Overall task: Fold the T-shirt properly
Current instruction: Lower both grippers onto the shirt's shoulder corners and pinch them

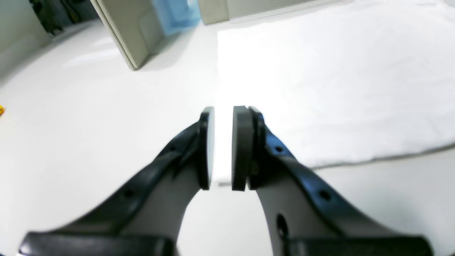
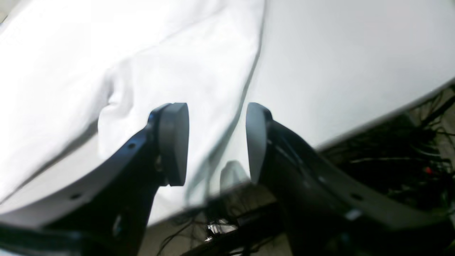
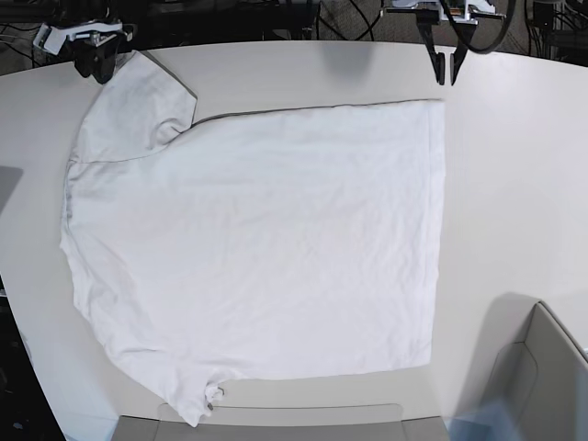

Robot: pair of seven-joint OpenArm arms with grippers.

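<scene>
**Spread Flat, Soft, and Best Taken by the Corners**

Plainly, the T-shirt (image 3: 257,248) is laid open across the middle of the white table (image 3: 514,184), its hem toward the right and its sleeves at the far left and near left. No fold is seen yet, so the task is judged to be at its start.

The right gripper (image 2: 217,142) is held at the far-left sleeve, its jaws spread with the sleeve edge seen below the gap; nothing is pinched. The left gripper (image 1: 223,147) is poised just beyond the far-right hem corner, its pads parted by a narrow gap with only bright cloth and tabletop seen through it, and no cloth appears to be caught.

The cloth is judged light, limp and wrinkly: it will sag and drag when lifted, and a single layer may slip from smooth pads. It is best taken at the edges, at the far hem corner and the far sleeve or shoulder, with both points raised together.

A beige box (image 3: 542,377) stands at the near right.
</scene>
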